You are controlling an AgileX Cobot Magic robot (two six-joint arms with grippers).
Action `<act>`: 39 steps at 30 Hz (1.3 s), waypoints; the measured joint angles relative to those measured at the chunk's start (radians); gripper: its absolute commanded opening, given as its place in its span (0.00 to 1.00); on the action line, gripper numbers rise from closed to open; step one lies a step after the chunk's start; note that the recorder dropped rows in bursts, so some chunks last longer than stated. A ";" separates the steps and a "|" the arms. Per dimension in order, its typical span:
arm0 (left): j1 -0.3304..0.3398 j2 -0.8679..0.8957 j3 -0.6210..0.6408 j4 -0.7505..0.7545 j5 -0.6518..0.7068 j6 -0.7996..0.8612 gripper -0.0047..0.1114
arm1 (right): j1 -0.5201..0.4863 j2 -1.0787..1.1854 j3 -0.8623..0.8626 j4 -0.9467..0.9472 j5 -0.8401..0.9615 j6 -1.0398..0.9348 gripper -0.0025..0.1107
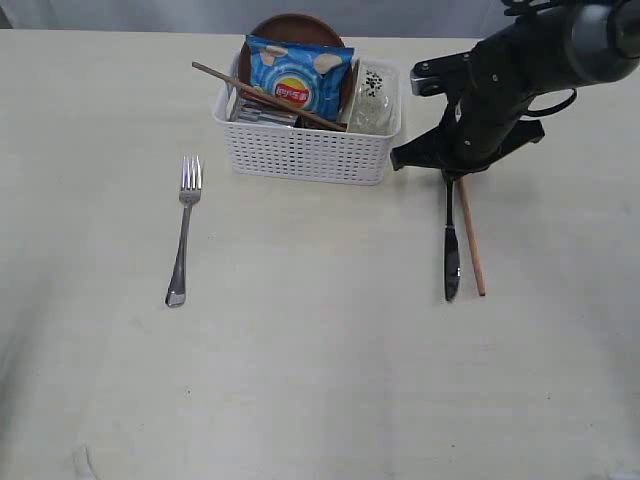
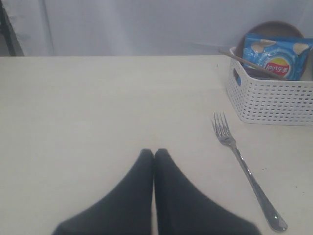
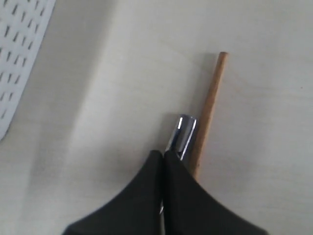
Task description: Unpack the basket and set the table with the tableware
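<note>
A white perforated plastic basket (image 1: 308, 150) sits at the far middle of the pale cream tabletop (image 1: 320, 380). It holds a brown round plate (image 1: 295, 28) and a blue chip bag (image 1: 298, 80). A steel fork (image 1: 183, 235) lies to its left. On the right, a steel knife (image 1: 451, 250) and a thin wooden chopstick (image 1: 472, 240) lie side by side. The right pincer (image 3: 163, 154) is clenched over the knife's handle end. The left pincer (image 2: 154, 152) is also clenched, raised well above the table.

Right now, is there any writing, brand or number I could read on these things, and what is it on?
Blue chip bag: white lettering on its round yellow-and-red logo, too blurred to read.
Clear plastic container at the basket's right end: small black marks, too small to tell if text.
Fork, knife, chopstick: no text visible.
</note>
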 measured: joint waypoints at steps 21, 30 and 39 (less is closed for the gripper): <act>0.000 0.000 0.000 0.000 0.000 0.000 0.04 | 0.000 -0.043 0.000 0.048 0.096 -0.020 0.02; 0.000 0.000 0.000 0.000 0.000 0.000 0.04 | 0.000 -0.043 0.000 0.054 0.102 -0.034 0.02; 0.000 0.000 0.000 0.000 0.000 0.000 0.04 | 0.000 -0.043 0.002 0.056 0.104 -0.034 0.02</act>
